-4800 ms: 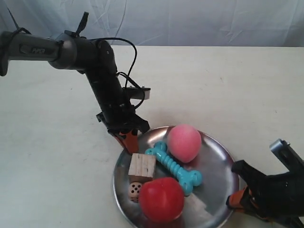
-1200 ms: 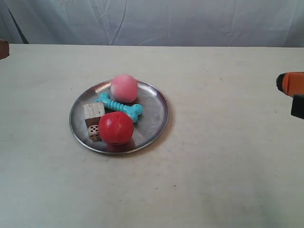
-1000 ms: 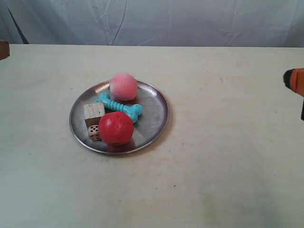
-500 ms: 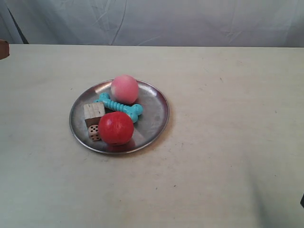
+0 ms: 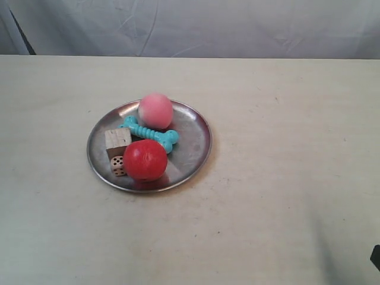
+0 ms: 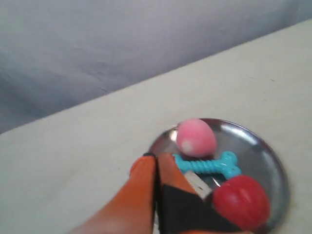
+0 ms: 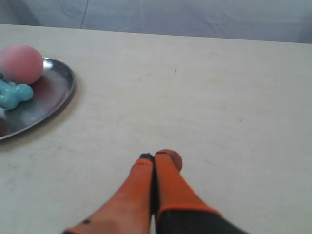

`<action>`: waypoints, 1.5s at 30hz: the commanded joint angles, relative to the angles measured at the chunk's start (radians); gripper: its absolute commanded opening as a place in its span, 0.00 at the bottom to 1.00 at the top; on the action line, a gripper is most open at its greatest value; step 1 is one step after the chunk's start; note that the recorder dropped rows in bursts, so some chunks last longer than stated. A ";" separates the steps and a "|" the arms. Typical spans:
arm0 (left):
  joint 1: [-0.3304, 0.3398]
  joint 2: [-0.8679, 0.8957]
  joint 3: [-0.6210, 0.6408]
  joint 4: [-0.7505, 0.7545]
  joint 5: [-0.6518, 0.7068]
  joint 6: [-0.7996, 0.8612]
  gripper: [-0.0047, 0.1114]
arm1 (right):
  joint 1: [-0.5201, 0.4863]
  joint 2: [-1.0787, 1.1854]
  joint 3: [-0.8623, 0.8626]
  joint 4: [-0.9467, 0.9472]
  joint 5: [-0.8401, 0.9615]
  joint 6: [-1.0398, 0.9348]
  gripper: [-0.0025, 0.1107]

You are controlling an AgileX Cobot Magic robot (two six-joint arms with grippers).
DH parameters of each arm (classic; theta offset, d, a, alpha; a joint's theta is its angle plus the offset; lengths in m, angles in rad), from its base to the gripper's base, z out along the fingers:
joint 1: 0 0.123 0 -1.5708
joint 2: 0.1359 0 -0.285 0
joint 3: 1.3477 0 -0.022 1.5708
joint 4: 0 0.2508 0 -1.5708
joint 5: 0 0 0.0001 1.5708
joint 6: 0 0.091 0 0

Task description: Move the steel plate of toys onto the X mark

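The steel plate (image 5: 199, 142) lies flat on the cream table, left of centre in the exterior view. On it rest the toys: a pink ball (image 5: 155, 110), a red apple (image 5: 145, 160), a turquoise bone (image 5: 149, 132), a wooden cube (image 5: 117, 140) and a die (image 5: 119, 166). Neither gripper touches the plate. My left gripper (image 6: 156, 156) is shut and empty, pointing at the plate (image 6: 273, 151) from a distance. My right gripper (image 7: 153, 157) is shut and empty over bare table, with the plate (image 7: 58, 90) off to one side. The X mark does not show in any view.
A grey cloth backdrop hangs behind the table's far edge. A dark bit of the arm at the exterior view's right (image 5: 376, 258) shows in the lower corner.
The orange gripper at the exterior view's right edge has left the frame, leaving a dark bit low in the corner. The brown bit at the left edge is gone. The plate stays put.
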 commanded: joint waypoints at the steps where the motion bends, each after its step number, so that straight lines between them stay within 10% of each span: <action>1: -0.005 -0.166 0.082 0.171 -0.146 -0.236 0.04 | -0.006 -0.005 0.003 0.019 -0.014 -0.003 0.02; 7: 0.051 -0.439 0.271 0.613 -0.081 -0.843 0.04 | -0.006 -0.005 0.003 0.033 -0.014 -0.003 0.02; 28: 0.115 -0.761 0.735 0.548 -0.175 -0.850 0.04 | -0.006 -0.007 0.003 0.037 -0.013 -0.003 0.02; 45: 0.115 -0.761 0.747 0.533 -0.227 -0.848 0.04 | -0.006 -0.006 0.003 0.037 -0.017 -0.003 0.02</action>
